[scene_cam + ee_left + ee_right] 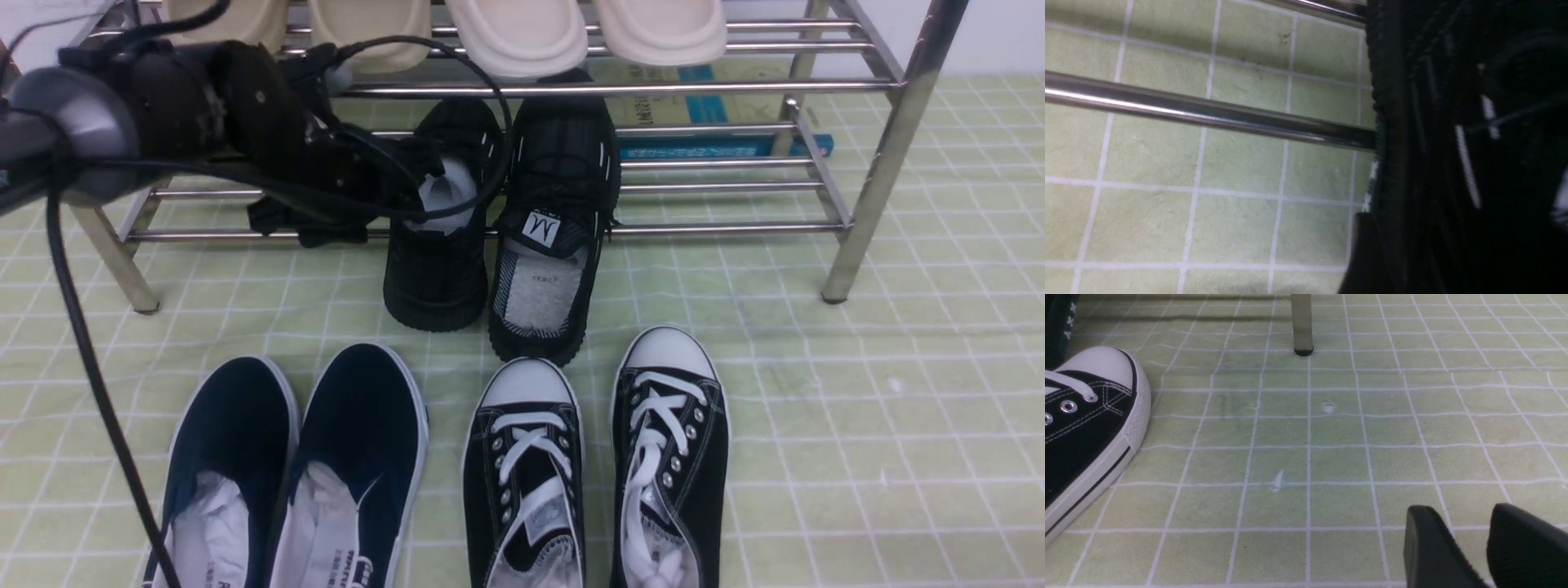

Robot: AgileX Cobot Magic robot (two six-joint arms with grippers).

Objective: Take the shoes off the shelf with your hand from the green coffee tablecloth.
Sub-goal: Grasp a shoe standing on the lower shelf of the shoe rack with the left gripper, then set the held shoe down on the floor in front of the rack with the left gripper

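The left gripper (404, 192) sits at the mouth of the left one of the shoes (563, 180); I cannot tell whether it clamps. The right gripper (1470, 547) hangs with jaws apart, empty, over the green coffee tablecloth (898, 408). The shelf (878, 163) stands on it and carries four pale shoes (522, 33) on top. The two black shoes lie side by side, long axes front to back, toes on the lower tier pointing away from the robot, heels on the cloth. Nearer lie two navy slip-ons (359, 425) and two canvas sneakers (669, 425).

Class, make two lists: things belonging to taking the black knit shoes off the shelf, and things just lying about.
Job: black knit shoes, steel shelf, green tablecloth.
Lying about: navy slip-ons, canvas sneakers, beige slippers, blue box.
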